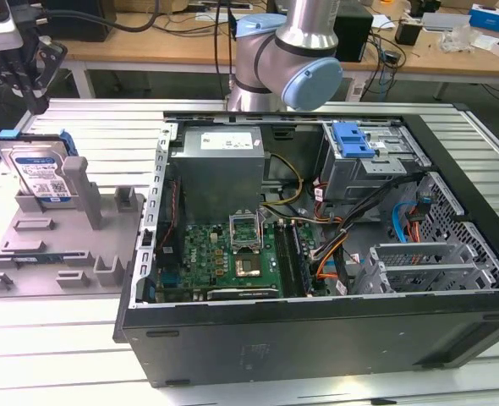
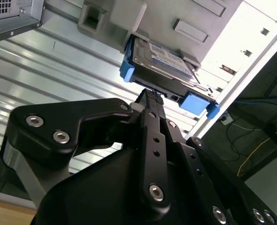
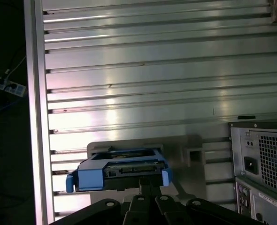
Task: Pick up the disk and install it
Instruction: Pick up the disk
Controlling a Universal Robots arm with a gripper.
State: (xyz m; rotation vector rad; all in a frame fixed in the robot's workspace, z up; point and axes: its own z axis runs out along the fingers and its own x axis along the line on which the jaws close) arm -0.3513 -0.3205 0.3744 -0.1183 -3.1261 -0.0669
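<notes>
The disk [image 1: 40,169] stands on edge at the exterior view's far left, with its labelled face toward the camera and its blue carrier framing it. It sits between the posts of a grey tray [image 1: 63,254]. I judge the tray is there to keep it upright, so that its top edge is free to be taken from above.

The claw [image 1: 36,100] hangs just above that top edge and clear of it. Its fingers are drawn together with nothing between them. In the second wrist view the claw [image 2: 150,96] points down at the disk's short top edge. In the first wrist view the claw [image 3: 147,186] lines up to the right of the middle of the disk [image 3: 122,169], which looks like an off-centre approach.

The tray rests on a slatted metal tabletop [image 1: 97,127]. Just beside it, toward the exterior view's right, a black case [image 1: 317,338] lies on its side with the panel off and its open face up. This is probably so that the inside can be reached from overhead. The arm [image 1: 287,59] rises behind the case.

Inside the case, going rightward, are the power supply [image 1: 220,165], the green board [image 1: 233,254] and a metal drive cage [image 1: 368,165]. A blue clip [image 1: 353,139] sits on top of the cage.

The disk has not yet been lifted, so the work is at its start.
</notes>
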